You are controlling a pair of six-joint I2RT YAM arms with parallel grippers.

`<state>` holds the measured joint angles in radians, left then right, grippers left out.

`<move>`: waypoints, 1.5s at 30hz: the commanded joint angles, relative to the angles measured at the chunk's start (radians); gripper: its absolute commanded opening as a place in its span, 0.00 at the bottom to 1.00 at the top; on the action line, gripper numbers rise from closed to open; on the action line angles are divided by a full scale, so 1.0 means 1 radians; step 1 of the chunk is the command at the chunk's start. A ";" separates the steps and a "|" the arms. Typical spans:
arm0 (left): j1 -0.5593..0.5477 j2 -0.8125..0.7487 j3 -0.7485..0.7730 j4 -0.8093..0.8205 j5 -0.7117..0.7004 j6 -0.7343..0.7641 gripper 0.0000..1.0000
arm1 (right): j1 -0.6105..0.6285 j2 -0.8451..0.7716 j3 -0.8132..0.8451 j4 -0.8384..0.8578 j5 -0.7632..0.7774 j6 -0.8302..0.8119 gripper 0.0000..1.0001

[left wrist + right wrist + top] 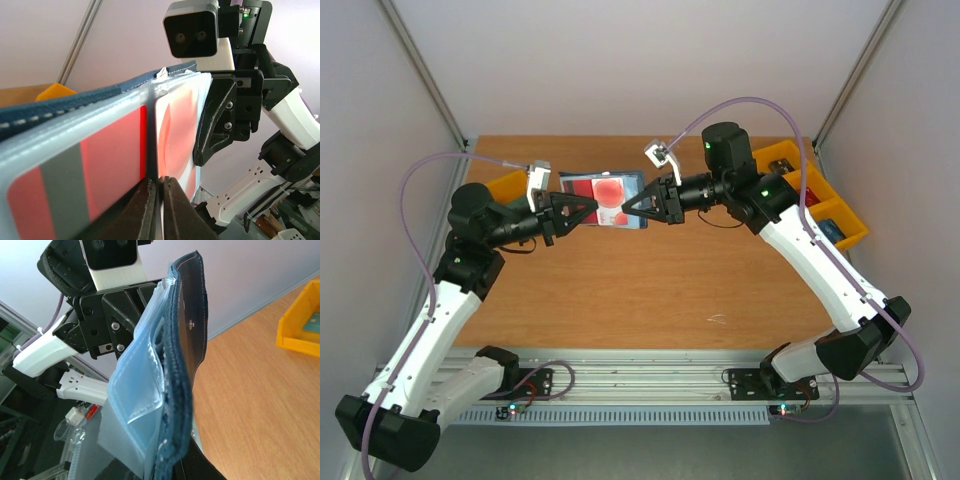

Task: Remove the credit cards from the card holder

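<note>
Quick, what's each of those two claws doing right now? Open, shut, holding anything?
Left gripper: closed, pinching the edge of the white-and-red card in the card holder.
Right gripper: closed, gripping the same card holder from the opposite side.

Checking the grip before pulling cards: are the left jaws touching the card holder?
Touching. Left wrist view shows the left gripper pinching the edge of the white-and-red card in the card holder.

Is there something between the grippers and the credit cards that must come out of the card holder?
Only for the right gripper. The credit cards lie inside the translucent sleeves of the card holder, so plastic covers their faces. The right gripper pinches it from outside, over that plastic; the left gripper pinches the white-and-red card's bare edge.
</note>
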<state>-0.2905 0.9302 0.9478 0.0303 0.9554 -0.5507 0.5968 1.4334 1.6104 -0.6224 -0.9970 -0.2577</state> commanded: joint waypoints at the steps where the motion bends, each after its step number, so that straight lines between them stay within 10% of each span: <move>1: 0.010 -0.001 0.003 0.060 -0.026 -0.031 0.03 | 0.009 -0.033 -0.001 -0.003 -0.043 -0.026 0.01; 36: 0.025 -0.059 0.040 -0.238 -0.148 0.200 0.00 | -0.291 -0.147 -0.218 -0.041 -0.040 0.049 0.01; 45: 0.027 -0.057 0.032 -0.202 -0.114 0.190 0.00 | -0.272 0.043 -0.363 -0.131 0.109 0.072 0.01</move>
<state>-0.2695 0.8886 0.9554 -0.2070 0.8299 -0.3683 0.2893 1.3651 1.3148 -0.6991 -0.9638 -0.2031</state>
